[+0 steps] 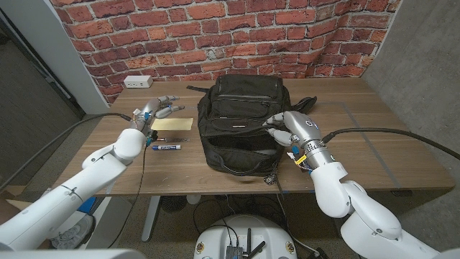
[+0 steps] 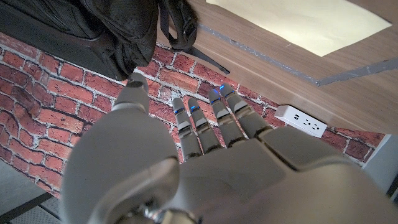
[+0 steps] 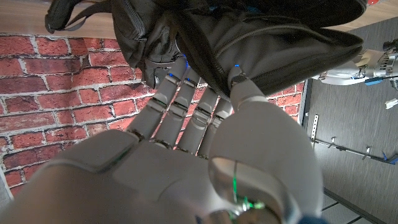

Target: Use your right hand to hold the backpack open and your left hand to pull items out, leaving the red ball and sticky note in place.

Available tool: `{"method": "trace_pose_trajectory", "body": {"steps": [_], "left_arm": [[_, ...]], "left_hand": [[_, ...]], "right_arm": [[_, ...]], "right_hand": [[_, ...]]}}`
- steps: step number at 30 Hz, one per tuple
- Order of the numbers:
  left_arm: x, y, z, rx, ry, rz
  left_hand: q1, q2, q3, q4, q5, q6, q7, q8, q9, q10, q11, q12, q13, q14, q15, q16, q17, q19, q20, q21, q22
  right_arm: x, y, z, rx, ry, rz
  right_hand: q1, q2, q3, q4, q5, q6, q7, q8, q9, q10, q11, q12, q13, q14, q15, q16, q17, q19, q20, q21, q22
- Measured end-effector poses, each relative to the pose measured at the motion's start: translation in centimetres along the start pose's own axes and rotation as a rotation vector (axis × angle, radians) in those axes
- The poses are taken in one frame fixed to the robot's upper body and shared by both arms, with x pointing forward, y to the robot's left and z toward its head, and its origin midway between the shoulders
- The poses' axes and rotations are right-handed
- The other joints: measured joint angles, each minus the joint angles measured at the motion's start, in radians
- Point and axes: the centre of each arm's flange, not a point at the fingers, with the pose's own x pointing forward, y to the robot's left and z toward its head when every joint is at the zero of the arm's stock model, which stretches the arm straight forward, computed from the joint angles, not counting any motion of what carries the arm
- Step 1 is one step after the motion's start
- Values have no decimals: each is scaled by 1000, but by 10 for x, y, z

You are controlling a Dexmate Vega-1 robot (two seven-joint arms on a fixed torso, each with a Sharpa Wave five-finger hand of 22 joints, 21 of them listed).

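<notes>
Head view, left to right: white power strip (image 1: 136,81) sat at the far left of the wooden table (image 1: 374,144) by the brick wall (image 1: 215,36). Left hand (image 1: 154,111) hung over the table left of the backpack, fingers spread, holding nothing, fingertips near the yellow paper sheet (image 1: 171,124). A blue marker (image 1: 165,147) lay in front of the sheet, and a thin dark pen (image 1: 172,139) lay between them. Black backpack (image 1: 244,122) stood mid-table, zip lines on its top face; could not tell whether it was open. Right hand (image 1: 287,129) was against the backpack's right side, fingers reaching onto the top fabric; whether they pinched anything could not be told here.

Left wrist view added: left hand (image 2: 186,162) with fingers straight and a little apart, empty, clear of the backpack (image 2: 93,31); a backpack strap (image 2: 186,37) trailed onto the table; the sheet (image 2: 305,25) and power strip (image 2: 301,120) showed too.

Right wrist view added: right hand (image 3: 186,143) with fingers (image 3: 180,93) close together and pushed into a dark fold of the backpack (image 3: 261,43), thumb touching the fabric beside them; the hold looked like a pinch on the fabric but was not sure. The left arm (image 3: 348,73) showed past the bag.

Surface: brown wood-grain table with faint tape lines. Room: red brick wall behind, grey panels at both sides, dark floor
</notes>
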Motion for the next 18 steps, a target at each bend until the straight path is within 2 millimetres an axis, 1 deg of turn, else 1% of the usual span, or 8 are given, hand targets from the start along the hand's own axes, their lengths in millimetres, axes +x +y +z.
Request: {"method": "trace_pose_trajectory", "body": {"steps": [3, 8, 10, 11, 12, 14, 17, 18], "left_arm": [[1, 0, -2, -17, 0, 8], [3, 0, -4, -42, 1, 19], [4, -1, -5, -52, 2, 21], [4, -1, -6, -55, 2, 21], [5, -1, -6, -59, 2, 22], [6, -1, -6, -62, 2, 22], [7, -2, -7, -66, 2, 23], [8, -2, -7, -68, 2, 22]], "left_hand": [[0, 0, 5, -5, 0, 0, 0, 0, 0, 0, 0, 0, 0, 0, 0, 0, 0, 0, 0, 0, 0], [0, 0, 5, -5, 0, 0, 0, 0, 0, 0, 0, 0, 0, -6, -1, 0, 0, -2, -2, 0, 0], [-4, 4, 5, -5, 0, 0, 0, 0, 0, 0, 0, 0, 0, -9, 2, 0, 0, -2, -2, 0, 0], [-4, 4, 5, -5, 0, 0, 0, 0, 0, 0, 0, 0, 0, -9, 2, 0, 0, -2, -2, 0, 0], [-4, 4, 5, -5, 0, 0, 0, 0, 0, 0, 0, 0, 0, -9, 2, 0, 0, -2, -2, 0, 0], [-4, 4, 5, -5, 0, 0, 0, 0, 0, 0, 0, 0, 0, -9, 2, 0, 0, -2, -2, 0, 0], [-4, 4, 8, -8, 0, 0, 0, 0, 0, 0, 0, 0, 0, -9, 2, -1, 0, -2, -2, 0, 0], [-4, 4, 8, -8, 0, 0, 0, 0, 0, 0, 0, 0, 0, -9, 2, -1, 0, -2, -2, 0, 0]], "right_arm": [[-1, 1, 0, -5, 0, 10], [-3, 2, -1, -16, -2, 32], [-4, 1, -1, -21, -3, 38], [-4, 1, -1, -22, -4, 40], [-5, 1, -2, -24, -4, 44], [-6, 0, -3, -26, -3, 51], [-7, 0, -3, -25, -2, 61], [-7, -1, -4, -26, -3, 65]], "right_hand": [[-4, -4, -5, 1, 0, -11, -11, -5, 0, -22, -3, -10, 0, -11, 1, -4, 1, -2, -2, 0, -3], [-15, -8, -15, -1, 0, -53, -19, -19, 2, -63, -3, -18, -5, -33, 10, -4, 8, -4, -4, 0, -5], [-15, -9, -20, -4, 0, -67, -19, -19, 2, -78, -3, -18, -5, -44, 13, -4, 9, -4, -4, 0, -5], [-12, -19, -20, -4, 0, -68, -18, -20, 2, -80, -1, -19, -5, -50, 15, -7, 9, -4, -4, 0, -5], [-8, -23, -23, -7, -5, -75, -19, -24, 2, -87, 0, -22, -9, -57, 17, -11, 11, -4, -4, 0, -5], [-5, -26, -27, -5, -7, -90, -21, -27, 2, -106, -5, -22, -10, -70, 20, -12, 13, -4, -4, 0, -5], [-11, -39, -37, -7, -7, -117, -23, -35, 2, -134, -4, -25, -14, -91, 23, -16, 13, -7, -6, 0, -5], [-2, -47, -43, -8, -7, -127, -26, -36, 2, -141, -1, -25, -14, -98, 27, -18, 14, -11, -3, 0, -5]]}}
